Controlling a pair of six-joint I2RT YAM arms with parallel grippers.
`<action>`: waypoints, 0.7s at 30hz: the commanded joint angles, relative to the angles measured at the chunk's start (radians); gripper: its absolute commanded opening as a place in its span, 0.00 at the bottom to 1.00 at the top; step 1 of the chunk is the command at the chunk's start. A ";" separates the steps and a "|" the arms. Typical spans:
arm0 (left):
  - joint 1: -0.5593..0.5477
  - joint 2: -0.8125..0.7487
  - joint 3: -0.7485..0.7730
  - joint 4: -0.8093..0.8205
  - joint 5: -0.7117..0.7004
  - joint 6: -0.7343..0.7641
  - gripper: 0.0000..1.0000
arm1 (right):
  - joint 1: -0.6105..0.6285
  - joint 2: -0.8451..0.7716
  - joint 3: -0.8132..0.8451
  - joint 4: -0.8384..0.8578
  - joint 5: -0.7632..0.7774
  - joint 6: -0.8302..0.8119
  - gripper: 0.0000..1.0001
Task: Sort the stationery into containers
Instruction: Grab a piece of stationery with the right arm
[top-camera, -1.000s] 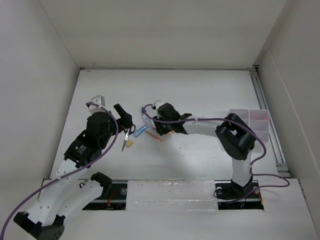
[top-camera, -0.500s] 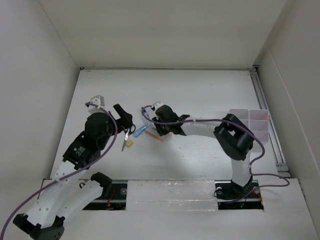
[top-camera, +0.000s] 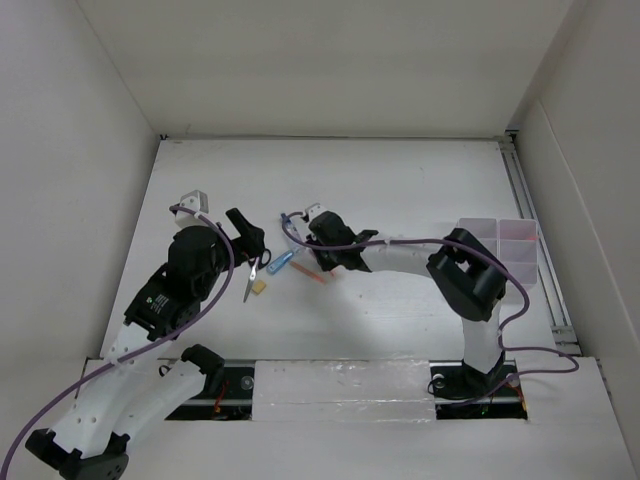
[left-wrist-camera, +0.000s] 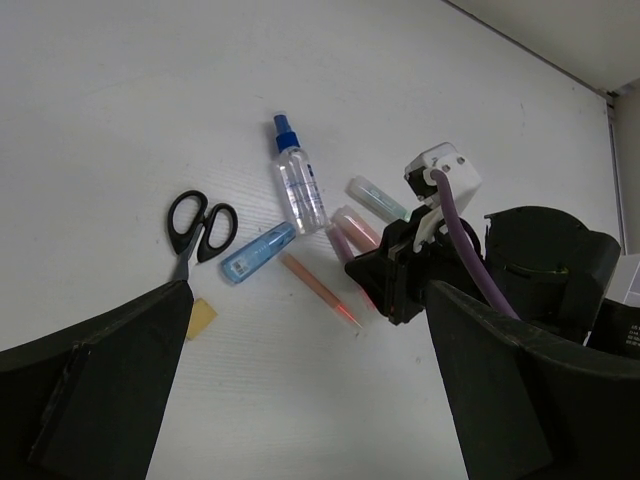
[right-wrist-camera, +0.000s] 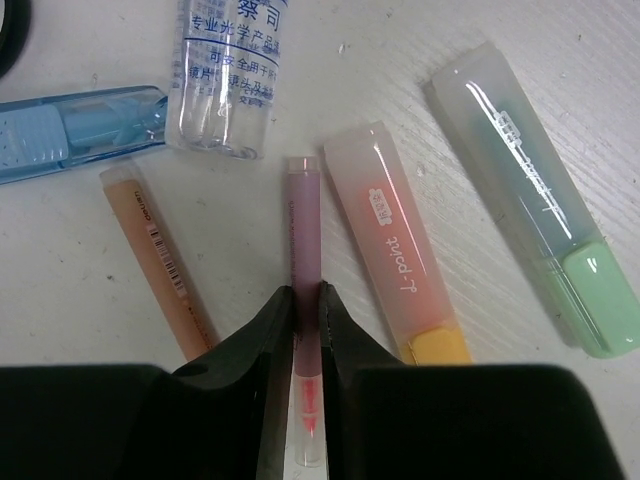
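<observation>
White tabletop (right-wrist-camera: 90, 300): right gripper (right-wrist-camera: 307, 300) clenches a thin pen (right-wrist-camera: 303, 215) near its middle, though it could pivot or slip; left gripper (top-camera: 247, 230) gapes empty.

1. top external view: high above and behind the arm bases (top-camera: 465, 380), looking down over the whole table (top-camera: 400, 180), near edge to far edge.
2. left wrist view: mid height, tilted toward the table's middle.
3. right wrist view: straight down, very close. both wrist views share the spray bottle (left-wrist-camera: 299, 185) (right-wrist-camera: 222, 80), green marker (left-wrist-camera: 378, 200) (right-wrist-camera: 540, 210) and pink pen (left-wrist-camera: 341, 245) (right-wrist-camera: 303, 230).
</observation>
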 joint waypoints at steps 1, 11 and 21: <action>0.004 -0.018 0.013 0.041 0.005 0.016 1.00 | 0.021 0.012 -0.012 -0.087 -0.006 -0.016 0.00; 0.004 -0.018 0.004 0.041 0.005 0.016 1.00 | 0.030 -0.127 0.002 -0.112 0.013 -0.043 0.00; 0.004 -0.028 0.004 0.041 0.005 0.016 1.00 | -0.058 -0.362 -0.020 -0.114 0.057 -0.028 0.00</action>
